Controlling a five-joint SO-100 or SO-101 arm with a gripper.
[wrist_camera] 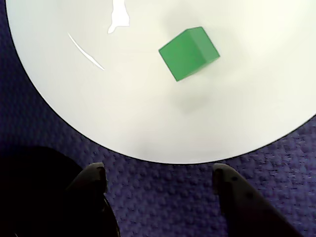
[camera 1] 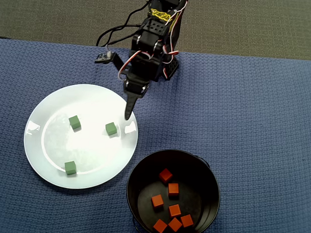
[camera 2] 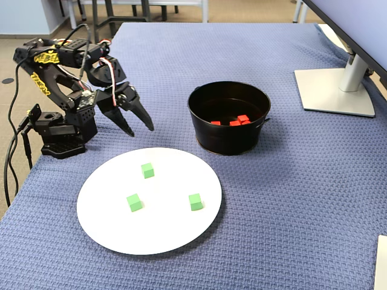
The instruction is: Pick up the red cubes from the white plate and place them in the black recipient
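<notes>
Several red cubes point(camera 1: 173, 189) lie on the bottom of the black recipient point(camera 1: 207, 180); in the fixed view a few of those red cubes point(camera 2: 236, 121) show inside the recipient point(camera 2: 227, 138). The white plate point(camera 1: 47, 143) holds only three green cubes point(camera 1: 111, 129). My gripper point(camera 1: 128, 113) hovers over the plate's far right rim in the overhead view, open and empty. In the wrist view the gripper point(wrist_camera: 158, 173) stands over the blue cloth just off the plate point(wrist_camera: 148, 133), with one green cube point(wrist_camera: 188, 53) ahead. The fixed view shows the gripper point(camera 2: 141, 130) raised above the plate point(camera 2: 157, 229).
A blue woven cloth point(camera 1: 257, 115) covers the table. The arm's base point(camera 2: 60, 142) stands at the table's left edge in the fixed view, with cables hanging off it. A monitor stand point(camera 2: 335, 90) sits at the far right.
</notes>
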